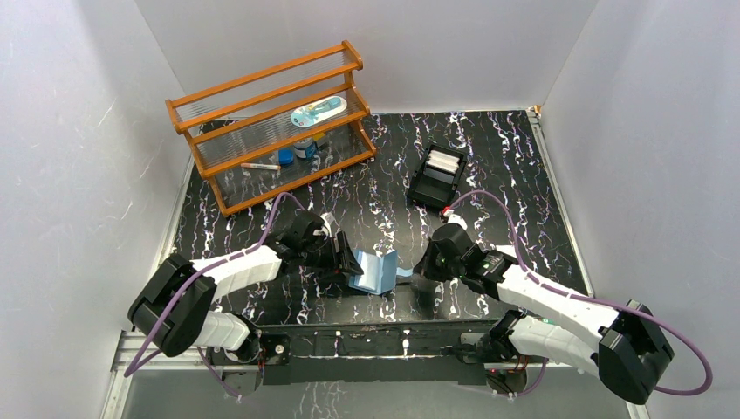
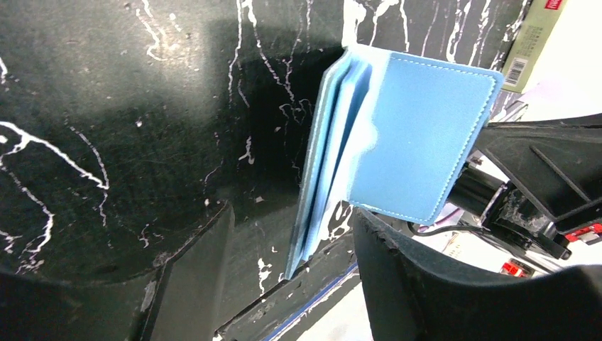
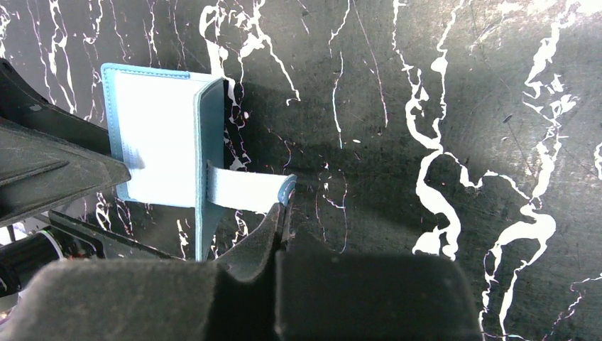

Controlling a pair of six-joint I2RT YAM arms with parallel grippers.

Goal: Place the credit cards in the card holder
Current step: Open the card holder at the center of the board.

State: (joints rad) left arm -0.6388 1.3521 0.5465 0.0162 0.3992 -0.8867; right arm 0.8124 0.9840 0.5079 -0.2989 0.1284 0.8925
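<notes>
The blue card holder (image 1: 375, 271) stands open on its edge in a V on the table, between my two grippers. In the left wrist view one leaf of the card holder (image 2: 419, 135) faces the camera. Its other leaf runs edge-on into the gap of my left gripper (image 2: 294, 213), which is open and wide of it on both sides. My right gripper (image 3: 282, 207) is shut on the end of the holder's pale snap tab (image 3: 245, 188), which is drawn out straight. Pale credit cards (image 1: 442, 161) lie in a black tray (image 1: 430, 186) at the back.
A wooden rack (image 1: 270, 122) with small items on its shelves stands at the back left. The table's near edge (image 2: 319, 298) runs close to my left gripper. White walls close in the marbled black table on three sides.
</notes>
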